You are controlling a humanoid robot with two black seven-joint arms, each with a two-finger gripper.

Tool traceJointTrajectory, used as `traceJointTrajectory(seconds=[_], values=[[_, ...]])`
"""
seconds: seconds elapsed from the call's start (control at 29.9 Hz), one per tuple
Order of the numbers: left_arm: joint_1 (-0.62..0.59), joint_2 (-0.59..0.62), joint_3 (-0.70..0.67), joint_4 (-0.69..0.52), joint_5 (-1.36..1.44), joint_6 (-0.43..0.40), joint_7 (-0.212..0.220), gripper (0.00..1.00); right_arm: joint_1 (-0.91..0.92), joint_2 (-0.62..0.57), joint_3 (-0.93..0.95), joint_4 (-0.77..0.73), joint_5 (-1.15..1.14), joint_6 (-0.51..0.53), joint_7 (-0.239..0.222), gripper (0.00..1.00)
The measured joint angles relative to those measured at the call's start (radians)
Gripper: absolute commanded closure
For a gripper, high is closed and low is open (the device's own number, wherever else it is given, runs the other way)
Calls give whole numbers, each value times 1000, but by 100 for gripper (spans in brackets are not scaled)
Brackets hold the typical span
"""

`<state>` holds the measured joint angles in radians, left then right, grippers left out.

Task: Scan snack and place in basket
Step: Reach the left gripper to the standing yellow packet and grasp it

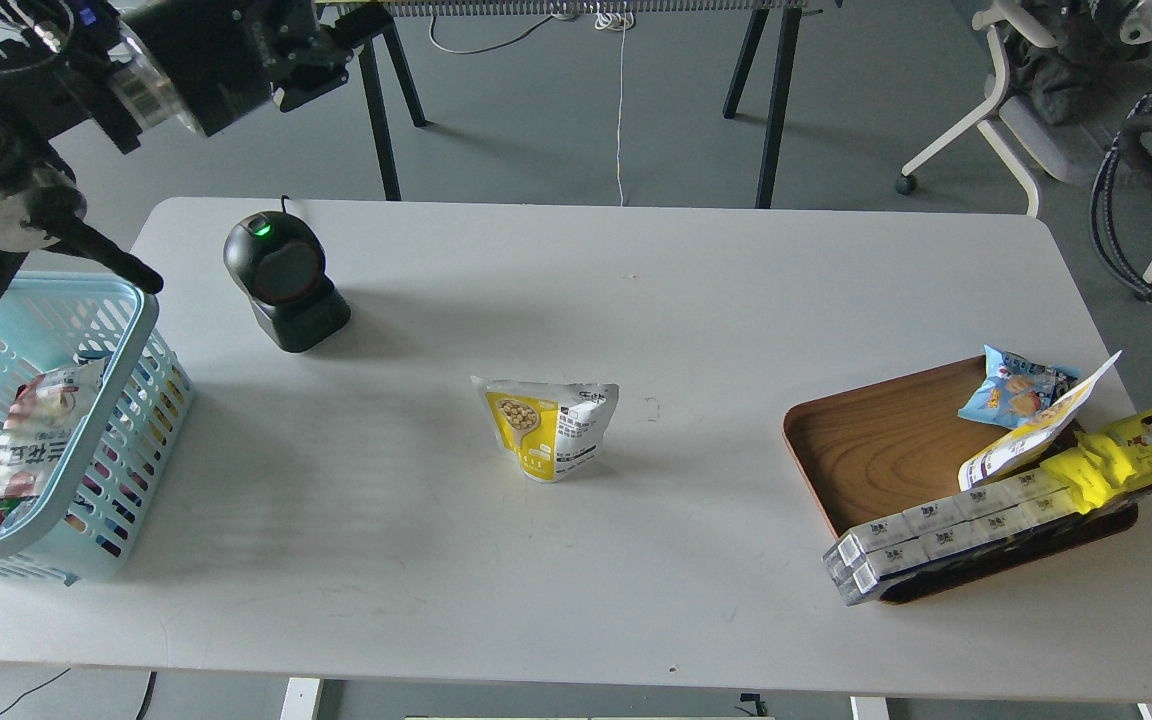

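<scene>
The snack, a small yellow and white pouch with a round picture of tan beans, stands upright near the middle of the table, with nothing touching it. The light blue basket stands at the table's left edge, with a printed packet lying inside. My left gripper is high at the top left, beyond the table's far edge and far from the pouch. It is dark and its fingers cannot be told apart. Only the right arm's upper parts show at the top right; its gripper is out of view.
A black barcode scanner with a green light stands at the back left, next to the basket. A brown wooden tray at the right holds a blue packet, a long yellow pack and a strip of white boxes.
</scene>
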<state>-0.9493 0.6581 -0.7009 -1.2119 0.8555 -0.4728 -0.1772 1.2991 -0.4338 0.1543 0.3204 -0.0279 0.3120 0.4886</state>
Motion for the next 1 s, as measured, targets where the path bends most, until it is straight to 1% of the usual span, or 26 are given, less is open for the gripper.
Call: traceJointTrajectory(seconds=[0.07, 0.13, 0.27, 0.37, 0.43, 0.5, 0.6, 0.67, 0.77, 0.9, 1.0], values=[[-3, 0, 9, -66, 104, 0, -2, 0, -15, 12, 71, -16, 17, 21, -8, 0], [-5, 1, 14, -136, 200, 0, -2, 0, -33, 18, 144, -20, 22, 28, -29, 0], [0, 3, 21, -264, 405, -1, 1, 0, -72, 42, 296, -21, 25, 31, -85, 0], [3, 0, 25, -310, 537, -9, 1, 0, -103, 57, 393, -20, 25, 32, -130, 0], [3, -1, 32, -342, 605, -14, -1, 1, -128, 61, 437, -15, 25, 32, -144, 0], [3, -1, 39, -397, 666, -15, 4, 0, -149, 65, 463, -12, 25, 32, -148, 0], [3, 3, 65, -491, 781, -16, 38, 1, -174, 69, 479, -11, 27, 32, -149, 0], [3, 5, 90, -530, 869, -16, 52, 1, -190, 71, 490, -10, 37, 32, -146, 0], [4, 5, 114, -546, 955, -16, 59, 0, -213, 77, 523, -8, 68, 47, -144, 0], [-18, 2, 148, -549, 1017, -16, 66, 0, -242, 79, 565, -6, 103, 111, -150, 0], [-42, -5, 206, -546, 1148, -16, 66, 1, -286, 79, 584, -6, 150, 160, -154, 0]])
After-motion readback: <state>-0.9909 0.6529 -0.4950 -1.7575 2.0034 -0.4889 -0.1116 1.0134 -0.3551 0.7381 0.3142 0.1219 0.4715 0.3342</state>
